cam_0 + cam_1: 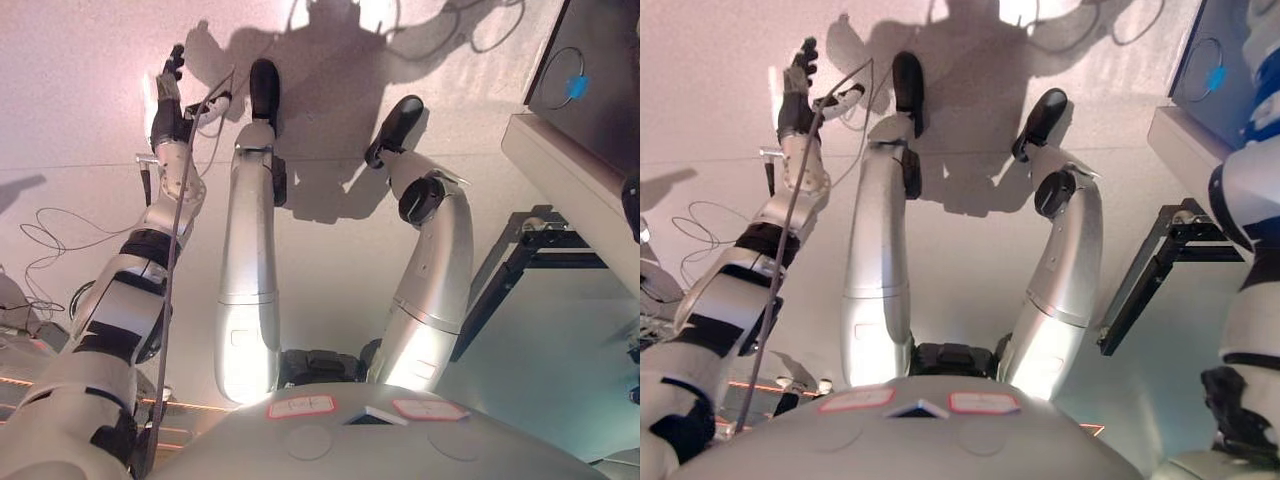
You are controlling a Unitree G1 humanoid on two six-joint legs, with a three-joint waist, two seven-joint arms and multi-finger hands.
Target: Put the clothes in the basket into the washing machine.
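Observation:
No basket, clothes or washing machine drum shows in either view. My left hand [168, 98] is stretched out over the pale floor at the upper left, fingers straight and thumb spread to the side, holding nothing. Part of my right arm [1252, 210] runs along the right edge of the right eye view; its hand is out of the picture.
A dark panel with a thin dark ring with a blue tag [575, 85] stands at the upper right. Below it lies a pale slab edge [560, 170] with a black metal frame [530, 245] underneath. Grey equipment [12, 300] sits at the left edge.

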